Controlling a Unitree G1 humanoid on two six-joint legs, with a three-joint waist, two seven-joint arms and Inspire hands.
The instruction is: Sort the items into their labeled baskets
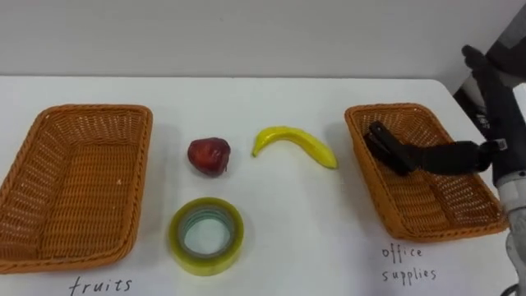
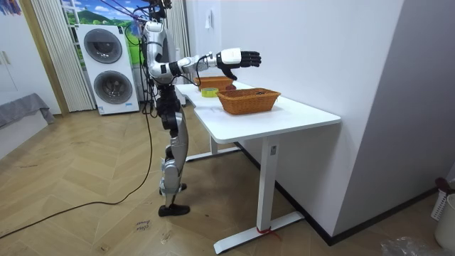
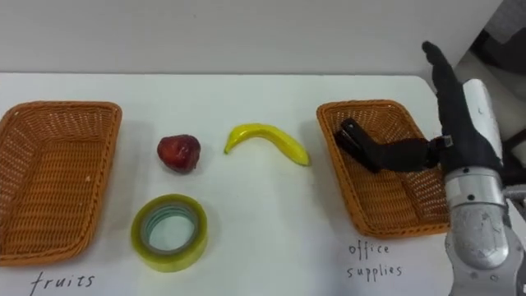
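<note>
Two wicker baskets stand on the white surface (image 1: 288,222), well apart from each other. The left wicker basket (image 1: 136,189) has nothing in it. The right wicker basket (image 1: 370,185) holds one black object (image 1: 382,144), which lies in its far left part; I cannot tell exactly what it is. In front of each basket a short handwritten label is on the surface, one (image 1: 100,285) at the left and one (image 1: 403,263) at the right.

Three things lie between the baskets. A red apple (image 1: 209,155) is nearer to the left basket. A yellow banana (image 1: 293,144) lies just to its right, curved, with its ends pointing down toward the robot. A roll of clear tape (image 1: 206,265) lies flat in front of the apple, closer to the robot. None of the three touches another or a basket.

One right robot hand (image 3: 470,123) is at the right edge, over the right basket. It is released and grasps nothing: its fingers (image 3: 436,66) are straight and point away from the robot, and its thumb (image 3: 407,154) reaches to the left, across the basket, toward the black object. In the room view this hand is held clearly above the basket, with the arm stretched forward.

The robot stands upright at the long side of the surface, with a stacked washer and dryer (image 2: 106,67) behind it.
</note>
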